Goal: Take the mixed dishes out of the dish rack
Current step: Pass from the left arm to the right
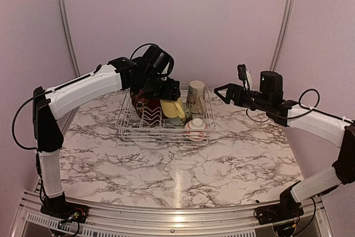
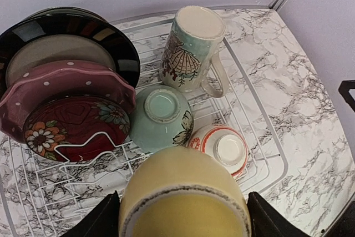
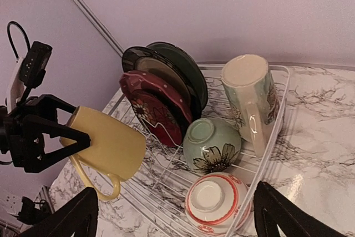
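Marble table (image 1: 222, 159) carries the dish rack (image 1: 161, 132) at my twelve o'clock. My left gripper (image 2: 186, 223) clamps the yellow mug (image 3: 108, 145), raised above the rack's middle. My right gripper (image 1: 223, 95) gapes empty at the rack's three o'clock. I should pass the mug to my right gripper, then open my left.

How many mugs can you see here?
2. A yellow mug is held in the left claw above the dish rack; a cream shell-patterned mug stands upside down at the rack's far side. Plates could hide another.
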Controlling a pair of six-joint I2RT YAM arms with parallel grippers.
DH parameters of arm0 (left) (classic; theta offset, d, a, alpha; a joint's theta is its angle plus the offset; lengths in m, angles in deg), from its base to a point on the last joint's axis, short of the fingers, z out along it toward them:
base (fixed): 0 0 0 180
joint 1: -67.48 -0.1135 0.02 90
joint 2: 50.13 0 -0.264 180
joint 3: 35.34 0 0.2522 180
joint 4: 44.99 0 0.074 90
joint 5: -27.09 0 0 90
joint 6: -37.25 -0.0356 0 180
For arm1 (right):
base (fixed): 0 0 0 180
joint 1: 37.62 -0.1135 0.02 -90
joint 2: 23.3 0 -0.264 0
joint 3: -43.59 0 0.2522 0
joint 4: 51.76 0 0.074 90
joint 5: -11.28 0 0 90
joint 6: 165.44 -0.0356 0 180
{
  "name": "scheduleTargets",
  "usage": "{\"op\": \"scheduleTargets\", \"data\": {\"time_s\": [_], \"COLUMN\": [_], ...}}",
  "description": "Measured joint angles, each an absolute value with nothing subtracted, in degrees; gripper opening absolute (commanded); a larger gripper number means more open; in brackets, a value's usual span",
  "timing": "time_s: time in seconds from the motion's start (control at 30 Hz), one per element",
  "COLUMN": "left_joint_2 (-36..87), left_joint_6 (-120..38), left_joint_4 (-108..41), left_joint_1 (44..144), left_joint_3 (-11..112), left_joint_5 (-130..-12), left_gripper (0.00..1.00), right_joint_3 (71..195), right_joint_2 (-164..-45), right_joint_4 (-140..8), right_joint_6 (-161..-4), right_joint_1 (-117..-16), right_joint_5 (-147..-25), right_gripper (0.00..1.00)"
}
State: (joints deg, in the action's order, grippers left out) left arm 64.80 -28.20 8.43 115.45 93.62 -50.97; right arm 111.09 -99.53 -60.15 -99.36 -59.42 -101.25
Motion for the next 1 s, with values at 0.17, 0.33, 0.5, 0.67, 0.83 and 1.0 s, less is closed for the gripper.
{"op": "scheduleTargets", "data": {"time_s": [0.17,0.33,0.5,0.67,0.83,1.0], "left_joint_2": [58.16,53.33,48.76,46.05,45.11,44.32], "left_joint_6": [-25.47,-22.01,-17.40,-12.53,-9.75,-8.09], "left_joint_4": [1.35,-7.29,-17.78,-28.97,-36.18,-41.30], "left_joint_1": [113.96,112.23,110.42,108.95,108.67,108.67], "left_joint_3": [86.25,79.98,71.22,63.92,60.94,59.13], "left_joint_5": [-57.59,-64.19,-69.92,-74.23,-76.21,-77.88], "left_gripper": [0.00,0.00,0.00,0.00,0.00,0.00], "right_joint_3": [111.04,109.71,109.49,109.49,109.38,110.43], "right_joint_2": [-104.30,-110.85,-116.54,-121.50,-124.47,-127.03], "right_joint_4": [-47.45,-31.37,-15.43,-1.03,5.86,9.40], "right_joint_6": [-109.16,-123.01,-137.39,-149.90,-157.00,-164.28], "right_joint_1": [-58.96,-59.53,-62.02,-65.35,-66.68,-68.32], "right_joint_5": [-111.98,-118.54,-121.31,-122.43,-122.19,-122.19], "right_gripper": [0.94,0.92,0.87,0.86,0.78,0.59]}}
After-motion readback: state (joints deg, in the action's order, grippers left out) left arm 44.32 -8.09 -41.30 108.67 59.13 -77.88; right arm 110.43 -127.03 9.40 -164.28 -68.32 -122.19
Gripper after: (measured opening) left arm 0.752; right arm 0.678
